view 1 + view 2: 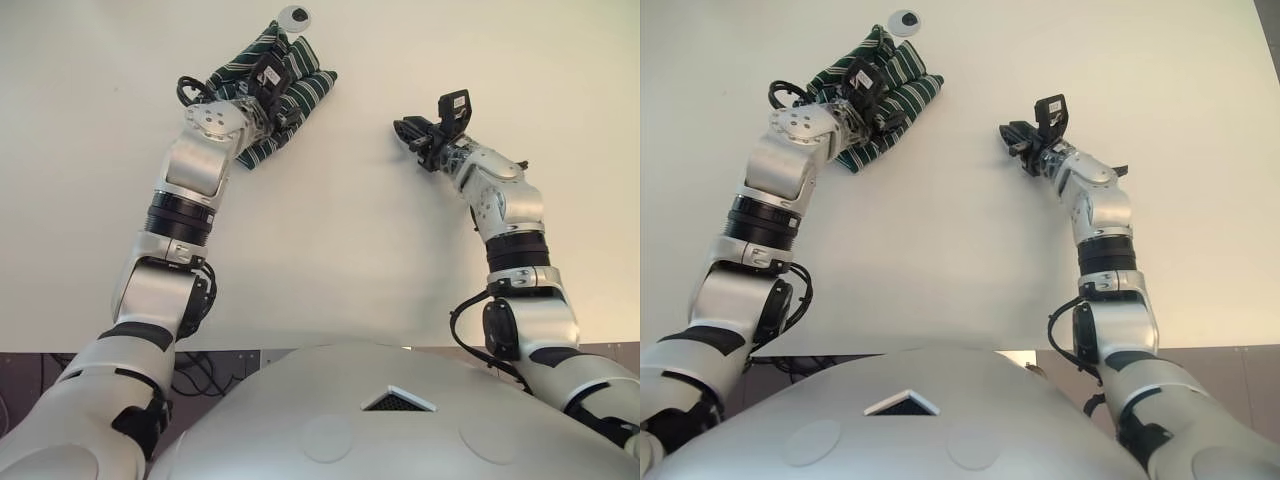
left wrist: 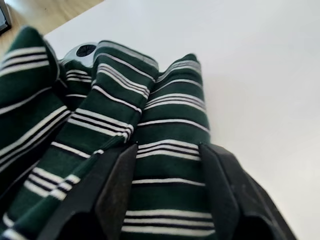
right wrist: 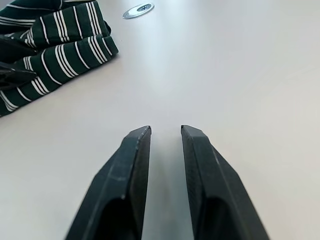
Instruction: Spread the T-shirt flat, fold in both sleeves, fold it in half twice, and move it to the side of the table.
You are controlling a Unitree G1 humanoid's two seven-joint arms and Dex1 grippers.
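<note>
T-shirt (image 1: 306, 92) bunched — left tool (image 2: 167, 148) gripping it, right tool (image 3: 165, 129) well apart

Brightly and evenly lit from overhead, with faint soft-edged shadows on the white bench (image 1: 340, 230) and a pale sheen along its surface ahead of the right claw (image 3: 165, 131) in the wrist view.

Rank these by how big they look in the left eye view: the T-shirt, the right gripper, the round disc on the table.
Largest to smallest:
1. T-shirt
2. right gripper
3. round disc
</note>
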